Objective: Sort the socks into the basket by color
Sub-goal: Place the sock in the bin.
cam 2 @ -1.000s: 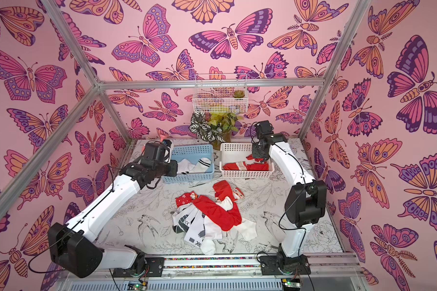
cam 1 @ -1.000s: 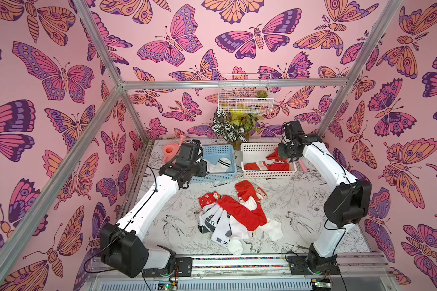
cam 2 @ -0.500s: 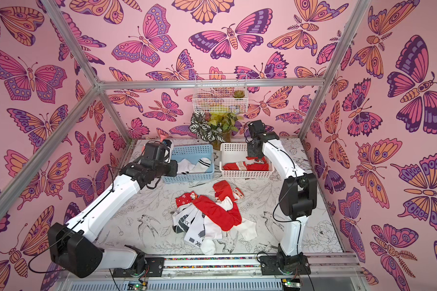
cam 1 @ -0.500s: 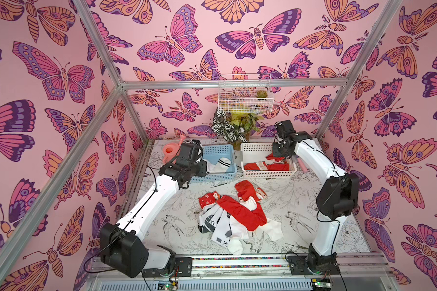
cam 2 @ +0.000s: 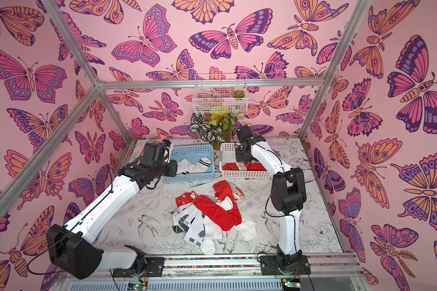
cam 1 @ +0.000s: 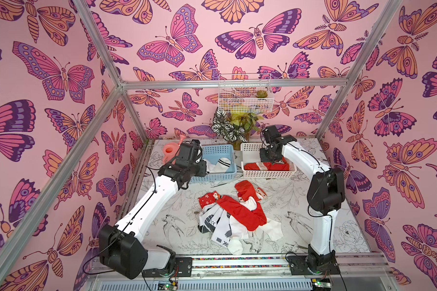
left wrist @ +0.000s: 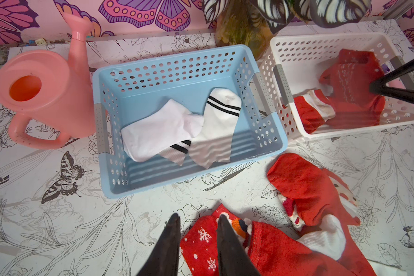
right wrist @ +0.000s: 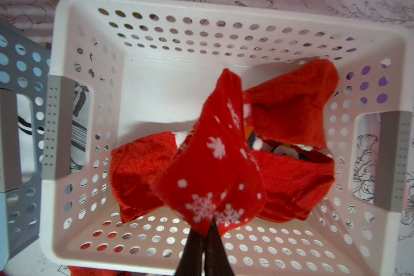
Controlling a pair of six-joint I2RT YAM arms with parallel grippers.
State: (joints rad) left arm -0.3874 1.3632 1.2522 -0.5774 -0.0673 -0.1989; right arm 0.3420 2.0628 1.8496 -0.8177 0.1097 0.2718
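Observation:
A pile of red and white patterned socks (cam 1: 235,214) lies mid-table in both top views. Two white striped socks (left wrist: 177,129) lie in the blue basket (left wrist: 167,57). Red socks (right wrist: 292,119) lie in the white basket (right wrist: 62,47). My right gripper (right wrist: 207,222) is shut on a red snowflake sock (right wrist: 213,155), which hangs over the white basket (cam 1: 265,173). My left gripper (left wrist: 197,218) is open and empty. It hovers above the table in front of the blue basket (cam 1: 217,148), with another red snowflake sock (left wrist: 201,241) on the table below it.
A pink watering can (left wrist: 41,90) stands left of the blue basket. A potted plant (cam 1: 234,128) sits behind the two baskets, under a white wire basket (cam 1: 245,95) on the back wall. Aluminium frame posts border the table.
My right gripper has carried the red snowflake sock leftwards to over the middle of the white basket. The left arm has stayed still.

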